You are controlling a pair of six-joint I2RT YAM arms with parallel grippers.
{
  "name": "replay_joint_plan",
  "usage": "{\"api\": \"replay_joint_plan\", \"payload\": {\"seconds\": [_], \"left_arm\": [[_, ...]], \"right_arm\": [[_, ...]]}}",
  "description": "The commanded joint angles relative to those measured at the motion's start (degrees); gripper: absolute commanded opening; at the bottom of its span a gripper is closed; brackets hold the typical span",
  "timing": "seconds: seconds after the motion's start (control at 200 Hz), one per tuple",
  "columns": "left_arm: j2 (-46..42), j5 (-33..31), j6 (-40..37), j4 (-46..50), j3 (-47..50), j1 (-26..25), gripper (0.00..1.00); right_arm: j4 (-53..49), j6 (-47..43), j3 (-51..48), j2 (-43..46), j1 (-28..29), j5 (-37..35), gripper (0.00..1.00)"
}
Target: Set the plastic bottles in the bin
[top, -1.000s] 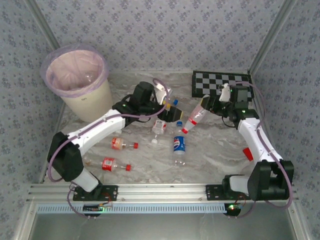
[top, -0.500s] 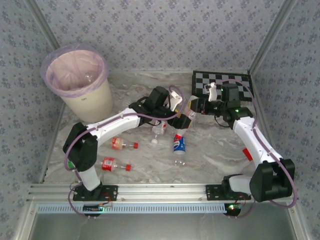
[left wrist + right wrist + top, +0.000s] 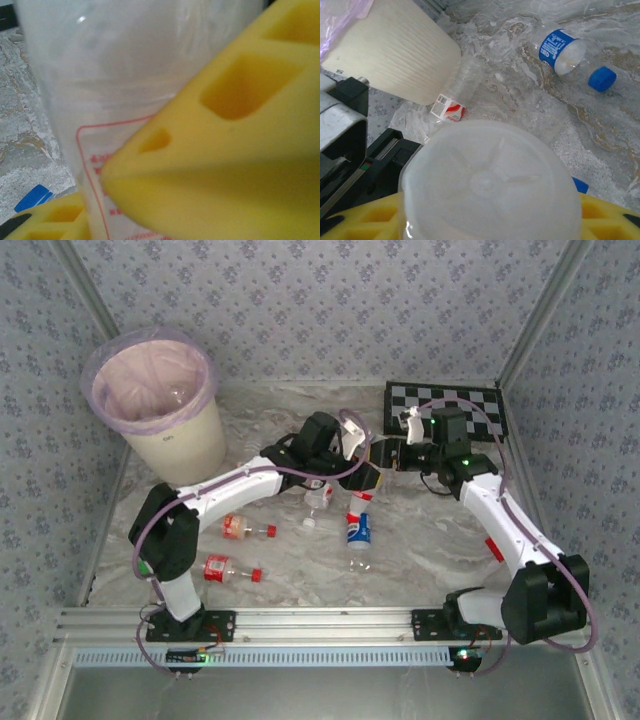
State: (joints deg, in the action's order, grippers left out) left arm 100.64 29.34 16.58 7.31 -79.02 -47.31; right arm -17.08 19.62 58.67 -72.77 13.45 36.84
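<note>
The left hand [image 3: 364,473] has swung across to meet the right hand [image 3: 392,453], half closed on the light, thin-walled, crushable bottle [image 3: 125,75] between them, best held gently at its label, though the right's grip I cannot tell.

Clear bottle [image 3: 125,75] in glossy thin plastic is carrying a red-printed label [image 3: 92,165]; matt yellow fingers [image 3: 240,150] are looking moulded. Worktop [image 3: 430,540] is gleaming like polished marble; ribbed cream bin [image 3: 395,50] is wearing translucent pink film [image 3: 150,380].
</note>
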Motion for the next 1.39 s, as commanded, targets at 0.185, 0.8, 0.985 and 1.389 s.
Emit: {"api": "replay_joint_plan", "payload": {"seconds": [0.185, 0.8, 0.985, 1.389], "left_arm": [[-5.0, -5.6, -3.2, 4.0, 2.6, 1.3, 0.48], [-16.5, -28.2, -12.3, 19.8, -17.9, 18.9, 0.24], [-16.6, -34.7, -12.6, 17.2, -25.6, 32.4, 0.22], [3.5, -32.3, -9.0, 28.9, -43.8, 51.3, 0.19]], "right_arm": [[-9.4, -5.5, 4.6, 5.9, -1.1, -9.2, 0.71], [-4.3, -1.4, -5.9, 17.9, -1.4, -15.1, 1.0], [-5.0, -1.1, -5.8, 17.7, -0.9, -14.9, 1.0], [-8.3, -3.0, -7.4, 20.6, -0.6, -18.0, 1.0]]}}
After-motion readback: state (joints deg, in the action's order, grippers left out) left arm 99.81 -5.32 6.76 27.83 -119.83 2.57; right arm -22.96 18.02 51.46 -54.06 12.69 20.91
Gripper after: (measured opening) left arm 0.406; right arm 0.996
